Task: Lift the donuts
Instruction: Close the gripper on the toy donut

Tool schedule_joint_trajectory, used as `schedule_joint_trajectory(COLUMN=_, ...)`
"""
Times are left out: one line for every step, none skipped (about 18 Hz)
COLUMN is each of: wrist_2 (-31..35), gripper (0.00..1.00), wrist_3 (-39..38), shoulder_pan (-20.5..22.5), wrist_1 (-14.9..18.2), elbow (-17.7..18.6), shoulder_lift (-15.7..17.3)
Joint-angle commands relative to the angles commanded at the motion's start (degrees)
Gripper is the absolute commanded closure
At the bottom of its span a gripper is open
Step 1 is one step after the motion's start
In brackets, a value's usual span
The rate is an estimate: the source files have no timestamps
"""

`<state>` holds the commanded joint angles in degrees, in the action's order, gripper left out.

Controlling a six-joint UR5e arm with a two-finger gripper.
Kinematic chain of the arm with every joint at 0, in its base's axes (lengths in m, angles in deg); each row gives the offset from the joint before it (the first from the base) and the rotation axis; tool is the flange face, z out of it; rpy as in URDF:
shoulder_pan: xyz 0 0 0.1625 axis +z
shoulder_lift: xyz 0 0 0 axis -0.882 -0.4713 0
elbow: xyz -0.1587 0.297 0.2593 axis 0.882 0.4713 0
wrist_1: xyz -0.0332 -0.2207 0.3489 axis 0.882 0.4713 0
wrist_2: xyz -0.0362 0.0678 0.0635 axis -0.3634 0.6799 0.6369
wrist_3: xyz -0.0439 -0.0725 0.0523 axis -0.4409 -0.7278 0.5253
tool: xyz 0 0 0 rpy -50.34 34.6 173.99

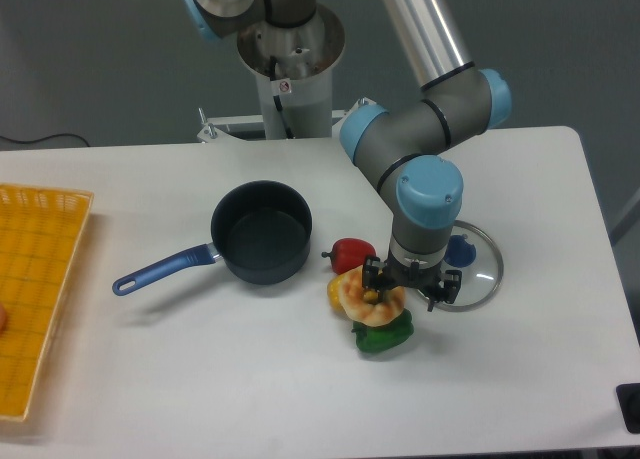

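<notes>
The donut, tan-orange with pale cream icing, lies right of the pot among toy peppers. It rests partly on a green pepper, with a yellow pepper at its left edge and a red pepper just behind. My gripper points straight down over the donut's right side. Its fingers stand wide apart. The left finger is at the donut's top and the right finger is over the lid's edge. The jaws are not closed on the donut.
A dark pot with a blue handle stands left of the toys. A glass lid with a blue knob lies just right of the gripper. A yellow basket sits at the table's left edge.
</notes>
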<state>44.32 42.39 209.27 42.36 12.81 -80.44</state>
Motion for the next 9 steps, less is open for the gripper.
schedule_joint_trajectory(wrist_2=0.0, gripper=0.35, wrist_3=0.79, shoulder_pan=0.0, wrist_1=0.0, elbow=0.09, shoulder_lift=0.0)
schedule_joint_trajectory(wrist_2=0.0, gripper=0.38, wrist_3=1.32, shoulder_pan=0.0, wrist_1=0.0, elbow=0.09, shoulder_lift=0.09)
schedule_joint_trajectory(wrist_2=0.0, gripper=0.42, wrist_3=1.5, shoulder_pan=0.0, wrist_1=0.0, elbow=0.17, shoulder_lift=0.09)
schedule_joint_trajectory(wrist_2=0.0, gripper=0.47, wrist_3=1.67, shoulder_pan=0.0, wrist_1=0.09, elbow=0.26, shoulder_lift=0.09)
schedule_joint_trajectory(wrist_2=0.0, gripper=0.51, wrist_3=1.76, shoulder_pan=0.0, wrist_1=0.09, elbow=0.26, shoulder_lift=0.09)
schedule_joint_trajectory(wrist_2=0.0, gripper=0.54, wrist_3=1.94, shoulder_pan=0.09, wrist_1=0.09, elbow=0.35, shoulder_lift=0.09)
schedule_joint_trajectory(wrist_2=0.0, gripper=0.57, wrist_3=1.94, shoulder_pan=0.0, wrist_1=0.09, elbow=0.35, shoulder_lift=0.17)
schedule_joint_trajectory(wrist_2=0.0, gripper=0.6, wrist_3=1.94, shoulder_pan=0.0, wrist_1=0.18, elbow=0.35, shoulder_lift=0.18)
schedule_joint_trajectory(wrist_2=0.0, gripper=0.63, wrist_3=1.94, shoulder_pan=0.0, wrist_1=0.18, elbow=0.44, shoulder_lift=0.18)
